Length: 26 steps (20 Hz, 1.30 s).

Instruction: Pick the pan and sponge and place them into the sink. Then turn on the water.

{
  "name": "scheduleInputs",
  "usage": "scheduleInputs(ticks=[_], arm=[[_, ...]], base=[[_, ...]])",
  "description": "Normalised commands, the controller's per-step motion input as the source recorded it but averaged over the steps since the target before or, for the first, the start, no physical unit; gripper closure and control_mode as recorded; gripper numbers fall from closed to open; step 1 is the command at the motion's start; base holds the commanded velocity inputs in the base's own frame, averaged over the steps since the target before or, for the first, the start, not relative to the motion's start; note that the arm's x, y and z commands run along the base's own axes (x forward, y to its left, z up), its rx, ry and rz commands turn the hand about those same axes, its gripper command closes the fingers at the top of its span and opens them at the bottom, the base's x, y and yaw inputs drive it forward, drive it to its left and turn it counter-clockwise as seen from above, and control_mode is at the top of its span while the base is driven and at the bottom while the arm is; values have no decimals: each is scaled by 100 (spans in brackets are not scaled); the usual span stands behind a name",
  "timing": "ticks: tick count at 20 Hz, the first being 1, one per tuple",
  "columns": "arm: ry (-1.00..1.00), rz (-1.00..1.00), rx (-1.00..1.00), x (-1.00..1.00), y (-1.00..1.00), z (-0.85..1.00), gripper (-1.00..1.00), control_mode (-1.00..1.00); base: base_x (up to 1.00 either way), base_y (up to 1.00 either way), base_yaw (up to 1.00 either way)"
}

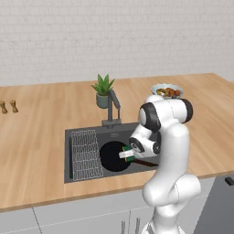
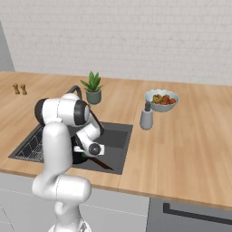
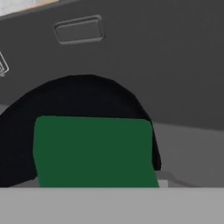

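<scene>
**Sponge carried low over the pan in the sink**

Sponge (image 3: 94, 151) sits in the gripper (image 1: 129, 154), clamped and hanging just above the pan (image 1: 112, 156). It looks light and soft, best pinched across its short sides. The sink (image 1: 84, 135) already holds the pan beside its wire rack (image 1: 86, 154); the faucet (image 1: 113, 106) is untouched.

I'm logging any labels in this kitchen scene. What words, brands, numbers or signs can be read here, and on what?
None: no readable text stands anywhere.
The sponge, pan, sink, faucet, plant pot, bowl and grey bottle are plain, without print.
The two small shakers are too small to tell.
</scene>
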Motion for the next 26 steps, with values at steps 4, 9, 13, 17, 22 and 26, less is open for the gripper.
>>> scheduleInputs(ticks=[4,9,13,17,22,26], arm=[[-6,-4,0,20,19,0,-100,-100],[-19,-1,0,0,22,22,-100,-100],[-19,0,0,0,27,48,-100,-100],[-12,0,0,-12,5,85,-100,-100],[-1,0,2,-45,-27,99,-100,-100],[4,1,0,-46,-36,100,-100,-100]], base=[[0,0,0],[0,0,0],[0,0,0],[0,0,0],[0,0,0],[0,0,0]])
